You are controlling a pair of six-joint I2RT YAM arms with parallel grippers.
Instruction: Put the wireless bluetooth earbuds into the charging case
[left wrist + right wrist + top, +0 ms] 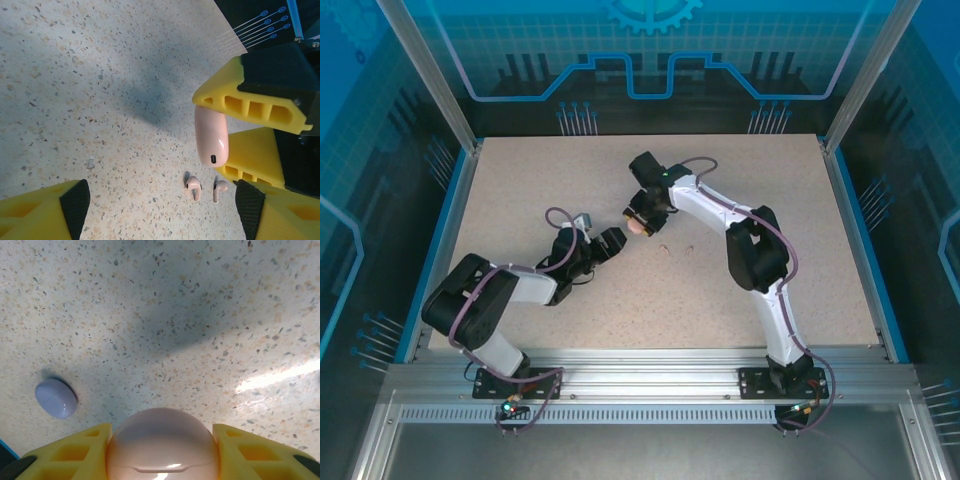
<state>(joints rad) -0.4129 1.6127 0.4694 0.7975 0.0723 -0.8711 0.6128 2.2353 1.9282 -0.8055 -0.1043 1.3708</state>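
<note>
The left arm sits folded low, elbow tucked back toward 8 o'clock and forearm reaching out toward 2 o'clock. The left gripper has its jaws spread wide. The right arm rises from its base and bends toward 10 o'clock, wrist tipped down. The right gripper is clamped on a pink charging case, close to its neighbour.

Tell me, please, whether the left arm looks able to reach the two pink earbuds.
Probably yes: the left pincer is open and the pink earbuds lie uncovered just ahead of it. The right pincer, shut on the pink case, is close beside them and may crowd it.
</note>
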